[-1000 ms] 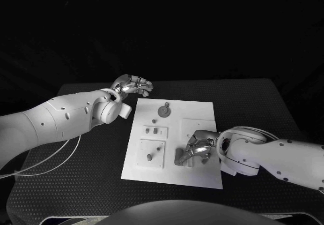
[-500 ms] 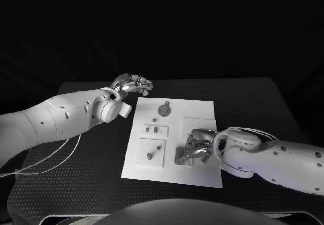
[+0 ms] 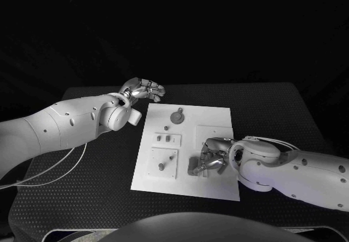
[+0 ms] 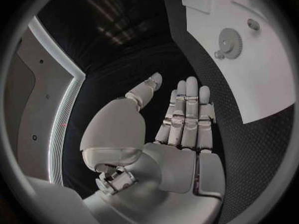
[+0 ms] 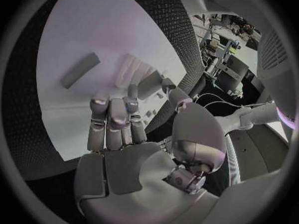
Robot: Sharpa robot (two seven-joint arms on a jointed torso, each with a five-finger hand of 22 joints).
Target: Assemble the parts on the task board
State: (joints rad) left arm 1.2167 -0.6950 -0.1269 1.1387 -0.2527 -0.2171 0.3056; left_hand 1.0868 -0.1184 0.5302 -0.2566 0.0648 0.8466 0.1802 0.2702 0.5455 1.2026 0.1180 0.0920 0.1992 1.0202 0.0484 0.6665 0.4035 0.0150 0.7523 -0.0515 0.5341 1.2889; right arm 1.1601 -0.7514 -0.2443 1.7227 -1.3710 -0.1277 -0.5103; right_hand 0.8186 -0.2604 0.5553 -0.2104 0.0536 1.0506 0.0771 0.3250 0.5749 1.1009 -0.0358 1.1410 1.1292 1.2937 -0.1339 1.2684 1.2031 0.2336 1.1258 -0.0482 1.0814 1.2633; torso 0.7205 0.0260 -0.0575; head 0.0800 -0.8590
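Nearest, the right hand (image 3: 212, 160) hangs low over the near right part of the board (image 3: 218, 118), fingers (image 5: 111, 115) bent and close together above a grey part (image 3: 194, 168); whether they touch it I cannot tell. Small parts (image 3: 167, 138) stand mid-board, a gear (image 3: 177, 118) farther back. Beyond the far left corner, the left hand (image 3: 144, 89) hovers, fingers together, holding nothing.

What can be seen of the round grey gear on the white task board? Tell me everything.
The round grey gear lies flat near the far edge of the white task board. It looks like dull metal or plastic, with fine teeth around its rim and a small hub at its centre. A much smaller round grey piece sits against its rim. Neither hand touches it; the left hand hovers off the board's far left corner.
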